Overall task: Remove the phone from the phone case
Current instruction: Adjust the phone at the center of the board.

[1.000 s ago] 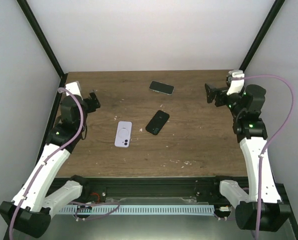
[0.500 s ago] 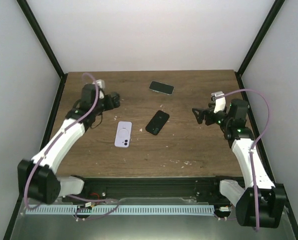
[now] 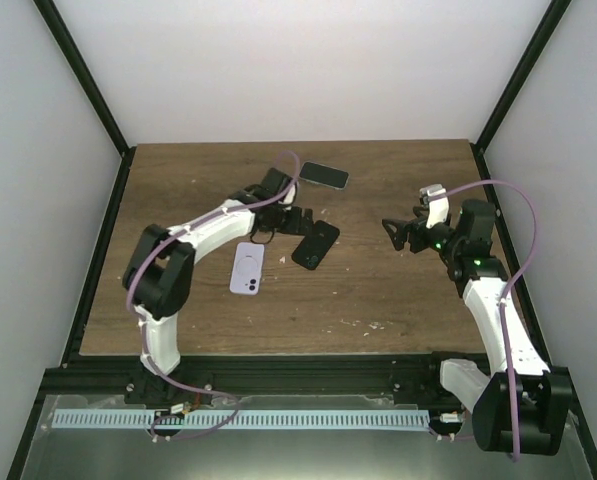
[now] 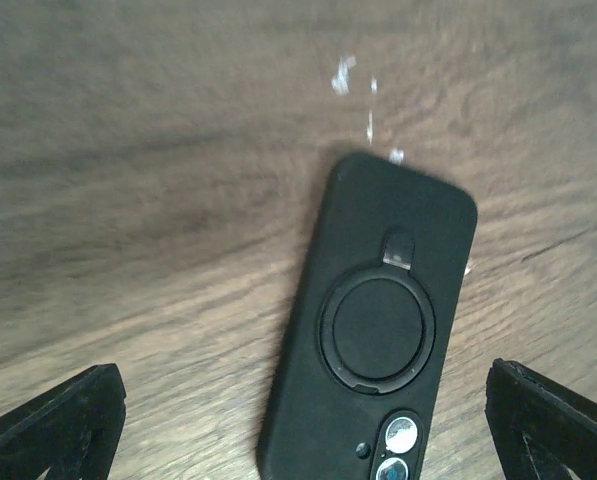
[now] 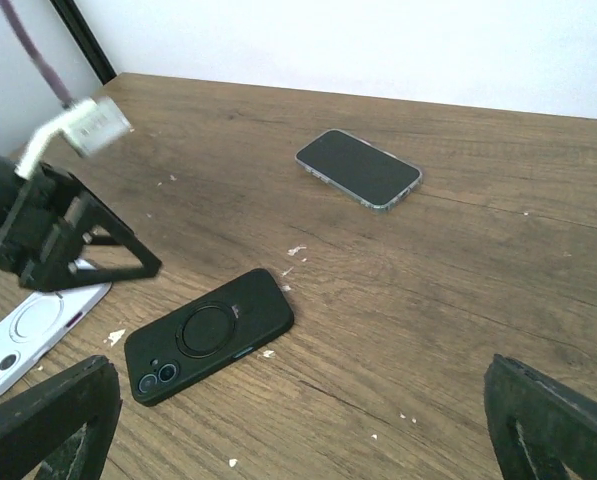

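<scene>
A black phone in a black case with a round ring (image 3: 316, 244) lies back-up at the table's middle. It also shows in the left wrist view (image 4: 378, 330) and the right wrist view (image 5: 208, 335). My left gripper (image 3: 283, 226) is open just left of it and hovers over its camera end (image 4: 298, 445), touching nothing. It also appears in the right wrist view (image 5: 73, 245). My right gripper (image 3: 396, 232) is open and empty, off to the phone's right (image 5: 298, 430).
A white cased phone (image 3: 247, 268) lies back-up left of the black one, also in the right wrist view (image 5: 28, 340). A dark phone in a clear case (image 3: 324, 175) lies screen-up farther back (image 5: 358, 168). White crumbs dot the wooden table (image 3: 398, 300).
My left arm has swung from the table's far left across to the black phone. My right arm came in from the far right, then barely moved in the last half second.
</scene>
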Controlling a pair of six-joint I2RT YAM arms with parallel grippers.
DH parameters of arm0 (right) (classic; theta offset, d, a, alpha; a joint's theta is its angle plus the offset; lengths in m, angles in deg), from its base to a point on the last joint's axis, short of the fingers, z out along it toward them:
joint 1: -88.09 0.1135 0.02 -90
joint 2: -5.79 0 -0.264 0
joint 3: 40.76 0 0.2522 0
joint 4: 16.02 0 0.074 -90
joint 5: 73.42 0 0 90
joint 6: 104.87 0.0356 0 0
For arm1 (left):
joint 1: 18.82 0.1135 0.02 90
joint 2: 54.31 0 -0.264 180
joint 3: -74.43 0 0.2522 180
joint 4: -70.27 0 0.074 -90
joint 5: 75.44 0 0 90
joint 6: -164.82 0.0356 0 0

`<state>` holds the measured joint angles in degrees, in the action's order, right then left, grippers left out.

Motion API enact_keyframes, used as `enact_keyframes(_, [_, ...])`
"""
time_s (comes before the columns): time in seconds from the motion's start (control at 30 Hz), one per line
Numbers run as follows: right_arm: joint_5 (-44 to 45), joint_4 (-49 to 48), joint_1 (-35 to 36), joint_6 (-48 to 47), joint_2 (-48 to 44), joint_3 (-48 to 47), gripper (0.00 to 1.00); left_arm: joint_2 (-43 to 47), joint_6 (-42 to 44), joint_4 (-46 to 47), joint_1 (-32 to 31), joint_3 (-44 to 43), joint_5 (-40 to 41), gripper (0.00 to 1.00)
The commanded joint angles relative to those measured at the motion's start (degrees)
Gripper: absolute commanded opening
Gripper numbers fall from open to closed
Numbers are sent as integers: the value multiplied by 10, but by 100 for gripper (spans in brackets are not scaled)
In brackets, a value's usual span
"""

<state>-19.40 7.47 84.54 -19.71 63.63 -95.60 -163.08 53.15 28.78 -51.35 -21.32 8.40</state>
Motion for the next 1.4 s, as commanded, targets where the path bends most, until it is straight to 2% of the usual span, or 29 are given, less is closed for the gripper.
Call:
enact_keyframes(0.0, [-12,-16,3,-12,8,-3,100,-49,19,-18,-18,-39,-7,100])
enact_keyframes(0.23, [-14,-19,3,-15,16,-4,100,-141,34,-22,-22,-122,-21,100])
enact_keyframes(0.4, [-8,-19,3,-16,14,-3,100,-194,35,-26,-27,-182,-69,100])
enact_keyframes(0.63, [-12,-21,2,-17,7,-2,100,-211,16,-4,-65,-190,-116,99])
enact_keyframes(0.93, [14,-27,-2,-33,-16,12,100,-195,18,22,-145,-142,-133,97])
enact_keyframes(1.17, [17,-29,-14,-37,-45,21,100,-161,13,52,-175,-72,-155,93])
enact_keyframes(1.23, [13,-30,-15,-39,-45,22,100,-140,11,55,-185,-47,-135,92])
enact_keyframes(1.37, [11,-27,-15,-42,-35,20,100,-52,5,68,-208,20,-34,94])
